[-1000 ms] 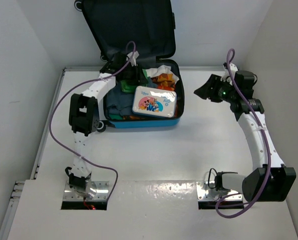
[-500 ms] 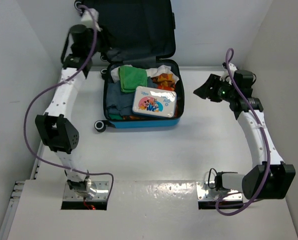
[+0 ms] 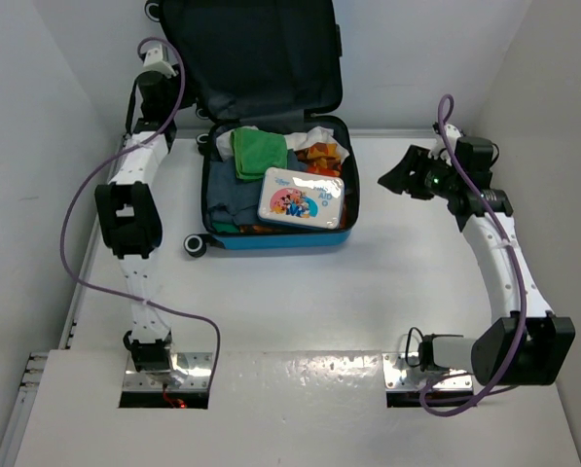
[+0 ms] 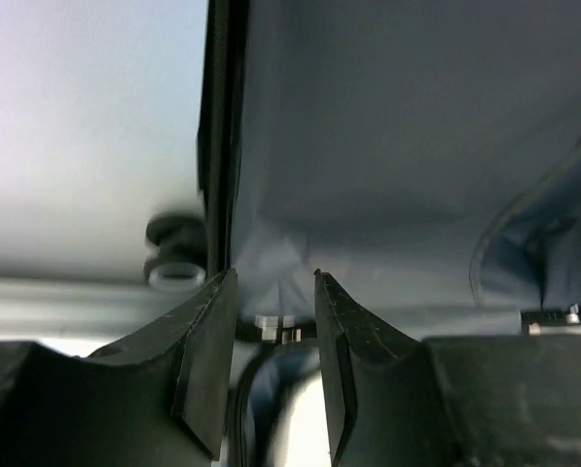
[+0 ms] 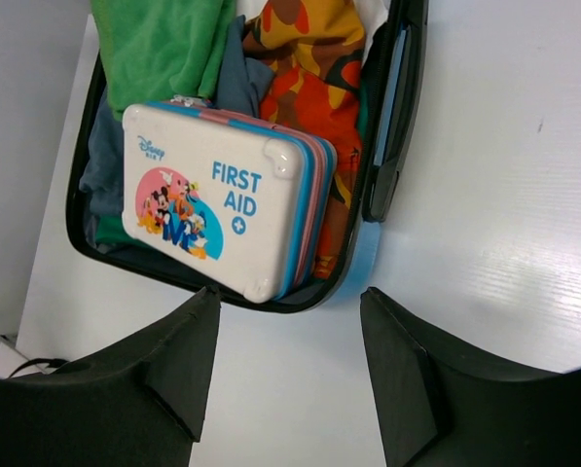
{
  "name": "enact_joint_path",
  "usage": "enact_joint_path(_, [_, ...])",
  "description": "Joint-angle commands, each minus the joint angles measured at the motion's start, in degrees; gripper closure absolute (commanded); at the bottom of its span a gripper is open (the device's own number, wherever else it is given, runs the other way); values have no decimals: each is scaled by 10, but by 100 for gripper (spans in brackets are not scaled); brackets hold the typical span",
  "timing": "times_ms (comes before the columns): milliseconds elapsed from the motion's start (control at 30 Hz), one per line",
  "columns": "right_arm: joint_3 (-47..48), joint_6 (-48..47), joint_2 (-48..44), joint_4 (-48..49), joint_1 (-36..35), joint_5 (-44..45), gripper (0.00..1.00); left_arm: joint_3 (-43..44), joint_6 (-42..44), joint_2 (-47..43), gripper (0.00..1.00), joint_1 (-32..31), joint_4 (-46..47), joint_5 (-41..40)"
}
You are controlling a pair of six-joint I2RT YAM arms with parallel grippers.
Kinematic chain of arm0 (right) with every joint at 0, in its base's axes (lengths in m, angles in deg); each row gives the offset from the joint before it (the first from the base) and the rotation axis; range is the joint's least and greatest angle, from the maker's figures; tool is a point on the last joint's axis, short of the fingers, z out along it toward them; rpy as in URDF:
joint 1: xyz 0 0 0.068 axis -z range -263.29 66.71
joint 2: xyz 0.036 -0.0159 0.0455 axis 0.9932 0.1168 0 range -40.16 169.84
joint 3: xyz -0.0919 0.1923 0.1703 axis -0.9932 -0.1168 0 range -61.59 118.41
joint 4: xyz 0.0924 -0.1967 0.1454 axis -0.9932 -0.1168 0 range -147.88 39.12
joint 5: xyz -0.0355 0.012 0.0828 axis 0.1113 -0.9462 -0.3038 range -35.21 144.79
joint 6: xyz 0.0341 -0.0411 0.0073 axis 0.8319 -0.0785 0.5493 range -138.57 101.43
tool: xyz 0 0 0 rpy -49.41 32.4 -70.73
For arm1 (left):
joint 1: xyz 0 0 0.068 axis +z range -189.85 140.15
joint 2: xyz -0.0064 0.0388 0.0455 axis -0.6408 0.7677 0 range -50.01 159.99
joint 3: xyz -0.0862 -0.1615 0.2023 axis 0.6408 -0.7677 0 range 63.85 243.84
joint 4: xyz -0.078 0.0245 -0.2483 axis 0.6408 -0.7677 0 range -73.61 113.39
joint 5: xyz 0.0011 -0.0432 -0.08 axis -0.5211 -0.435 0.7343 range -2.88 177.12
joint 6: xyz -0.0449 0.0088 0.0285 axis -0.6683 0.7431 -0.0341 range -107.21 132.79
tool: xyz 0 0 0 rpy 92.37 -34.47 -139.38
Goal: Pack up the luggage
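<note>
Grey-lined lid (image 3: 261, 58) upright, 12 o'clock of luggage (image 3: 280, 240). Left gripper (image 4: 272, 277) narrow, empty, at lid's 9 o'clock edge: pinch rim, swing toward 6. Right gripper (image 5: 290, 297) wide, empty.

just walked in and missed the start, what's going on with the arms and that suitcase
Two robot arms are packing the luggage, which lies open on the table with its lid upright at the back. The base holds a green cloth, an orange garment and a first-aid box on top. The left gripper is at the lid's left edge, open and empty, perhaps to close it. The right gripper hovers open and empty right of the luggage.
</note>
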Motion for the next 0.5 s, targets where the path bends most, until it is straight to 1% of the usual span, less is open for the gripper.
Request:
enact_joint_path(0, [2, -17, 5, 2, 9, 1, 41, 83, -4, 20, 59, 1, 113, 2])
enact_joint_path(67, [1, -17, 6, 0, 12, 1, 41, 117, -5, 51, 60, 1, 126, -6])
enact_joint_path(167, [-6, -19, 6, -1, 15, 0, 41, 117, -18, 78, 63, 1, 168, -27])
enact_joint_path(200, [-8, -18, 6, 2, 15, 2, 41, 152, -9, 89, 64, 1, 156, -42])
enact_joint_path(267, [-10, -18, 9, 2, 16, 1, 41, 192, -2, 116, 64, 1, 139, -43])
enact_joint_path(333, [-10, -16, 11, 3, 16, 2, 41, 210, 17, 130, 69, 1, 139, -51])
enact_joint_path(367, [-9, -15, 11, 6, 15, 1, 41, 215, 23, 138, 73, 1, 149, -51])
enact_joint_path(400, [-9, -15, 12, 4, 16, 1, 41, 215, 30, 138, 85, 1, 155, -38])
enact_joint_path(433, [-9, -13, 13, 5, 16, 2, 41, 215, 30, 138, 91, 1, 164, -18])
enact_joint_path(467, [-8, -13, 15, 3, 16, 1, 41, 205, 30, 138, 100, 1, 178, -11])
